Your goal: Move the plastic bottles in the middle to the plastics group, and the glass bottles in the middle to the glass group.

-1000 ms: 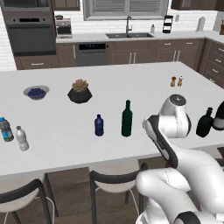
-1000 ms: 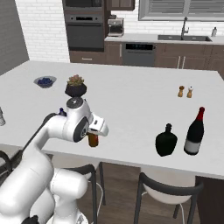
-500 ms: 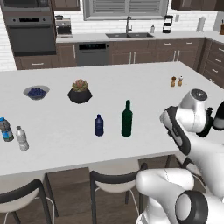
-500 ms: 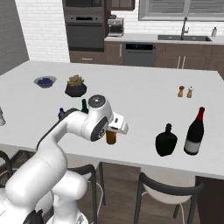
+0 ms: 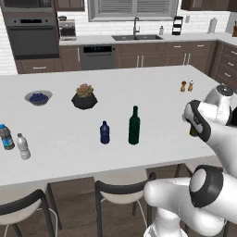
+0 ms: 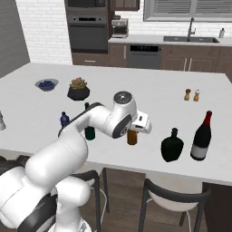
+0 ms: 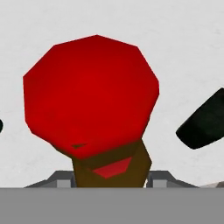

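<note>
My gripper [image 6: 133, 129] is shut on the amber-brown bottle [image 6: 132, 137], holding it by the neck low over the white island near its front edge. In the hand view its red cap [image 7: 89, 94] sits just above the grey fingertips [image 7: 203, 120]. A little of the amber bottle [image 5: 192, 133] shows beside the arm. The squat black bottle [image 6: 172, 146] and a tall dark bottle with a red neck [image 6: 202, 137] stand to its right. The green bottle [image 5: 134, 126] and the dark blue bottle [image 5: 105, 133] stand mid-island. Two clear water bottles [image 5: 6, 137] [image 5: 23, 146] stand at the left end.
A potted plant [image 5: 84, 96] and a bowl of blueberries [image 5: 38, 97] sit on the far left half of the island [image 5: 139, 88]. Salt and pepper shakers [image 6: 192, 94] stand far right. Stools [image 6: 174, 199] line the near edge.
The arm has swung right along the front of the island with the amber bottle in the gripper, bringing it close to the squat black bottle. The other bottles have stayed put.
</note>
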You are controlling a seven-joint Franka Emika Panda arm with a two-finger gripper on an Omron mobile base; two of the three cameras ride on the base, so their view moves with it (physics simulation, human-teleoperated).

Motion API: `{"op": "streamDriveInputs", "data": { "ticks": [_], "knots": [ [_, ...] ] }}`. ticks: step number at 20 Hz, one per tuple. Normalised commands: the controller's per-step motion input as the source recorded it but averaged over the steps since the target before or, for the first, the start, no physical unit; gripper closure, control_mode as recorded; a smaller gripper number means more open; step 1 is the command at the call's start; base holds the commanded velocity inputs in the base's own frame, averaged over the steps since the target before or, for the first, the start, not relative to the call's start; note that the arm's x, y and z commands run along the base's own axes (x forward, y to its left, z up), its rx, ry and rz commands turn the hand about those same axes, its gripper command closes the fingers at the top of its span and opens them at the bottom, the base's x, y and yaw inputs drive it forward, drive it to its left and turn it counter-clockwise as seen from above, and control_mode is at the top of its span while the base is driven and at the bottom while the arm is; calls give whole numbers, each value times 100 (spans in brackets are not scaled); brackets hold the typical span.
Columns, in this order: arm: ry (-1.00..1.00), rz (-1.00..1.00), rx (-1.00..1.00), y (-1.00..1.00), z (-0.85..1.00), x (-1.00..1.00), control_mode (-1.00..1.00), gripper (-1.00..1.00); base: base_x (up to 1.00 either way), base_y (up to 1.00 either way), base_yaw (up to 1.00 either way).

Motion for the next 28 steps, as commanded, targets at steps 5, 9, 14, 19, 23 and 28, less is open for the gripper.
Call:
{"op": "streamDriveInputs", "data": {
  "ticks": [5,9,14,19,23,28],
  "knots": [
    [14,0,-5,-29,1,34,-100,100,0,0,0],
    [12,0,-4,-6,0,18,-100,100,0,0,0],
    [0,0,0,-17,0,6,-100,100,0,0,0],
    [0,0,0,-15,-4,18,-100,100,0,0,0],
    [0,-1,0,-8,-20,32,-100,100,0,0,0],
    [0,-5,0,-4,-14,34,-100,100,0,0,0]
  ]
}}
